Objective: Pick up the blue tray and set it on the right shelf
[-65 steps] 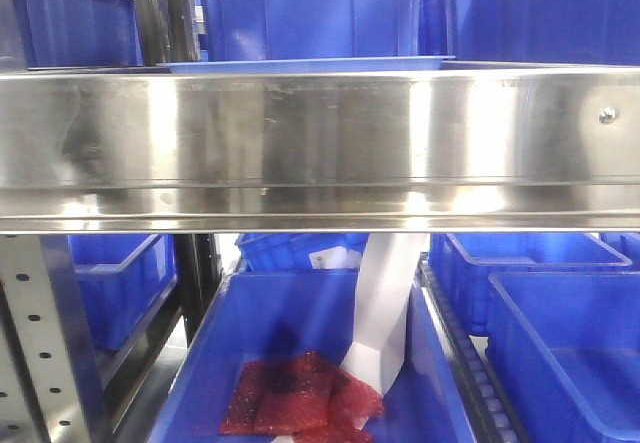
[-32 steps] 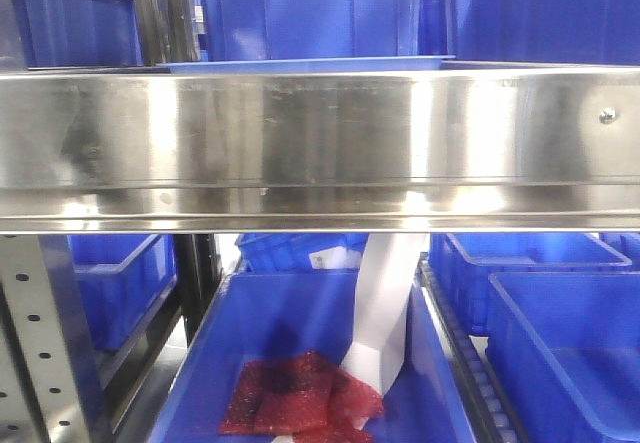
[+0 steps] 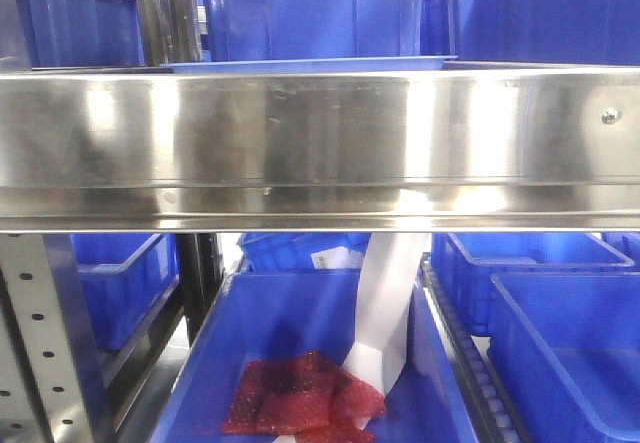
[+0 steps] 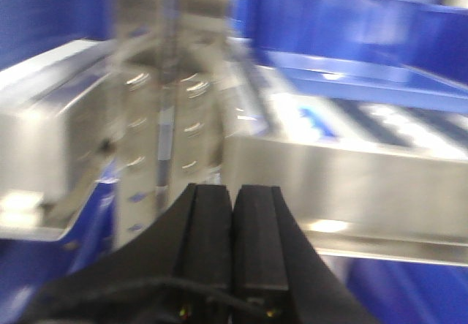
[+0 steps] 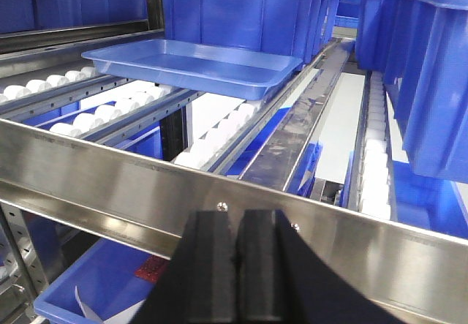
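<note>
The blue tray (image 5: 191, 64) lies flat on the shelf (image 5: 110, 178) rollers, its long side running along the steel front lip. Both grippers, left (image 4: 234, 214) and right (image 5: 238, 254), hover with jaws closed, holding nothing.

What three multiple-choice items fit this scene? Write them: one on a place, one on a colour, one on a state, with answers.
1. The blue tray lies:
A. on the white rollers, before a deep blue bin
B. in the lower bin
C. in a gripper

2. The crumpled mesh in the lower bin is:
A. green
B. red
C. yellow

3. The right gripper is:
A. open
B. shut on the tray
C. shut, empty

Answers: 1 A, the right wrist view shows it on the roller lane; 2 B, plainly red in the front view; 3 C, its fingers meet with nothing between.
</note>
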You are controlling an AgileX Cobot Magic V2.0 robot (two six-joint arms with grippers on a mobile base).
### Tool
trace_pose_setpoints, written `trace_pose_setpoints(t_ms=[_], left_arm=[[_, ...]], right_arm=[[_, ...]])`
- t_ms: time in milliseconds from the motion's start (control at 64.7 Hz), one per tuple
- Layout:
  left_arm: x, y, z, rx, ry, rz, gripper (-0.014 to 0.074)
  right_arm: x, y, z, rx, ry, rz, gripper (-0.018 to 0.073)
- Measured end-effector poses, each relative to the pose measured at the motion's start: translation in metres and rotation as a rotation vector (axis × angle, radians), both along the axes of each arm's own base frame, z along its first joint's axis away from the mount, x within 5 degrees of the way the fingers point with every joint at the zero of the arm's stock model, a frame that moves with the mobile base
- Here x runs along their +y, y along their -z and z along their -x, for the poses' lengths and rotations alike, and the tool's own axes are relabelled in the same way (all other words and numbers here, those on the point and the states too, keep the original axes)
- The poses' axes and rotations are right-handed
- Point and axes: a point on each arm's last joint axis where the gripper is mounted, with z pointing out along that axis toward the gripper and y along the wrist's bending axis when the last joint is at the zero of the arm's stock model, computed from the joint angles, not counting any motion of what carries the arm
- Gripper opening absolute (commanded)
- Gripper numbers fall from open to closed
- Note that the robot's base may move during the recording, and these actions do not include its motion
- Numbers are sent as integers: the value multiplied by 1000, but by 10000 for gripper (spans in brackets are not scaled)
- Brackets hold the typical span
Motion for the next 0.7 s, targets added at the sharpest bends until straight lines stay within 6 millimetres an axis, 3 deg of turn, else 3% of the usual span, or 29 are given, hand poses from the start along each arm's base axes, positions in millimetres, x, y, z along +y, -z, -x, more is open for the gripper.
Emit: trace_pose_setpoints(t_ms=[201, 696], left_arm=[[2, 42, -11, -17, -40, 4, -48], [3, 38, -12, -72, -48, 9, -48]], right_arm=[[0, 0, 0, 0, 0, 0, 54], [0, 0, 0, 0, 0, 0, 54]])
